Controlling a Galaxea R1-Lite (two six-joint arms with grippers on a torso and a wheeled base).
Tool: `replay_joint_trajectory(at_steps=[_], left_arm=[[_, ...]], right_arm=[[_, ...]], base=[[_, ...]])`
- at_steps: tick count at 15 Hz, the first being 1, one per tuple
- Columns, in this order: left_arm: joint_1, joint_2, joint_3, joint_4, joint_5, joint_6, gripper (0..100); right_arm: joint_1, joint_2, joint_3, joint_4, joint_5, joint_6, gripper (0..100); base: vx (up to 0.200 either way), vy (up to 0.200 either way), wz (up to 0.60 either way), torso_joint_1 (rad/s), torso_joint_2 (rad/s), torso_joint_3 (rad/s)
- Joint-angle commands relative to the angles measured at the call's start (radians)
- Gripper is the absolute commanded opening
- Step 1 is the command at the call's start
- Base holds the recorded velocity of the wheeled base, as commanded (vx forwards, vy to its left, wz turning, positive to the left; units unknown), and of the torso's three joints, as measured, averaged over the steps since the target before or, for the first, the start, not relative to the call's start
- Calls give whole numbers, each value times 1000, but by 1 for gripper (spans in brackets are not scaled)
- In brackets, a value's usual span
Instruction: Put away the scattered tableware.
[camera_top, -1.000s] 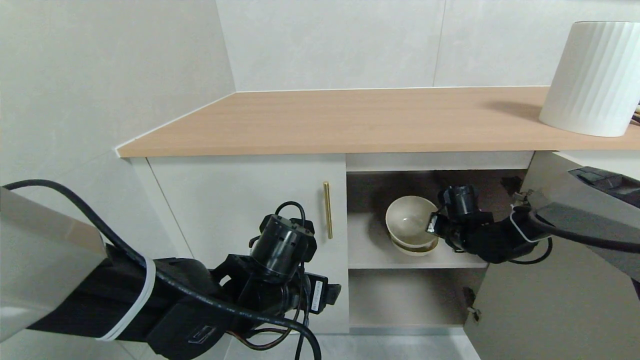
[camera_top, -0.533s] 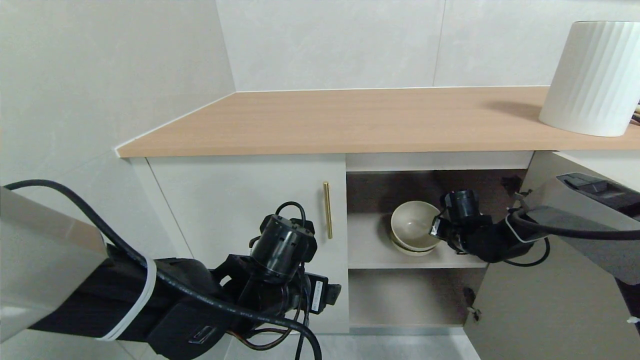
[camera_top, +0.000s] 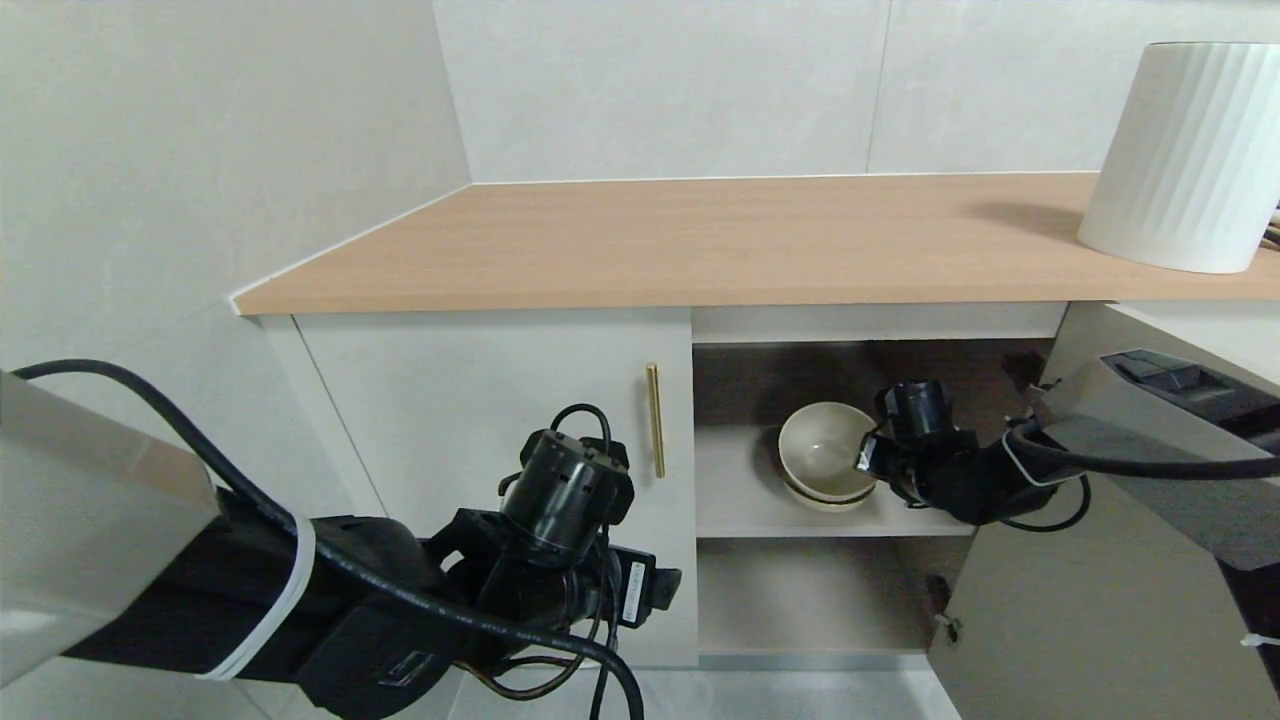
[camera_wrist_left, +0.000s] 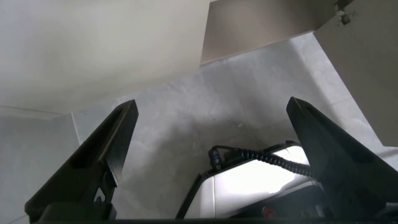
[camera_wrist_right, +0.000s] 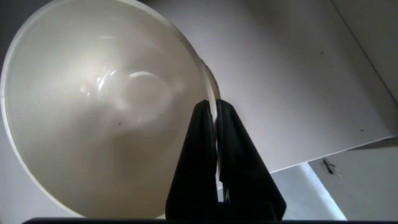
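In your head view, soft even light covers the countertop (camera_top: 700, 240), the white ribbed container (camera_top: 1180, 160) throws a faint shadow toward its left, and the open cabinet (camera_top: 740, 500) turns dim at its upper back. Your right wrist view shows small bright reflections inside the bowl (camera_wrist_right: 106, 112), with the right gripper (camera_wrist_right: 215, 115) a black silhouette on its rim; your left wrist view has a washed-out white patch beside a coiled cable (camera_wrist_left: 273, 160).

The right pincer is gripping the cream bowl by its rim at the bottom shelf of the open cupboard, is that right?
Not quite: the right pincer grips the cream bowl by its rim at the upper shelf of the open cupboard, not the bottom one. The head view shows it.
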Motion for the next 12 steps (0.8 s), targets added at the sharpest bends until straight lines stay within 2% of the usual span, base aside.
replay_joint_trajectory(at_steps=[1,2,3,9,12], left_arm=[[0,2,-2,-1,1,-2,100],[0,2,0,-1,1,0,100],[0,2,-2,-1,1,0,100],[14,-6,-5,-1,1,-5,100],[80,-110,-6,-21,6,-51,100]], right_arm=[[0,9,-2,-1,0,-1,0],[0,9,-2,-1,0,-1,0],[0,9,-4,-1,0,-1,100],[18,-51,39,29,9,-1,100],[55,-286,223,90,108,-14,100]], base=[[0,0,0,0,0,0],[0,0,0,0,0,0],[0,0,0,0,0,0],[0,0,0,0,0,0],[0,0,0,0,0,0]])
